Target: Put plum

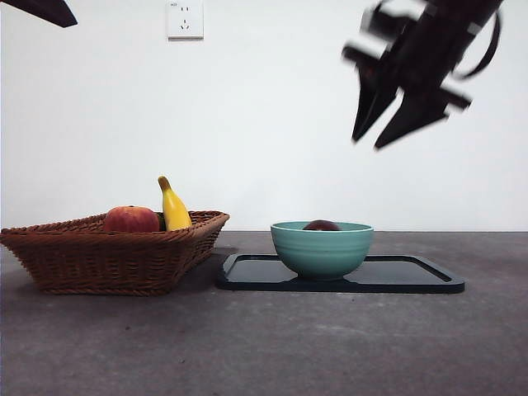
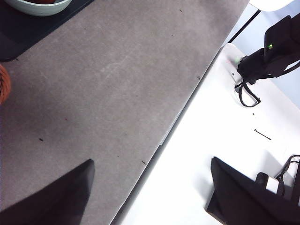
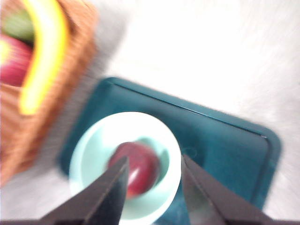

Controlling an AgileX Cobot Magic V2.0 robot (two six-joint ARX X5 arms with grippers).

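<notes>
While the plum [image 3: 136, 168] lies in the bowl [image 1: 322, 247] (teal), the right gripper [image 1: 386, 124] hangs above, jaws spread.

The right gripper [image 1: 386, 132] was matt black, its two jaws tapering to pointed, wedge-shaped tips. Blocky black housing sat behind the jaws, with small pale patches on it and a thin black cable looping out at about three o'clock of the body. In its own wrist view the jaws were flat, dark blades with slightly paler inner edges. The left gripper [image 2: 150, 197] showed two broad, plain black jaws with sharp corners and no visible markings. A black pointed tip [image 1: 45, 11] showed at eleven o'clock of the front view.
</notes>
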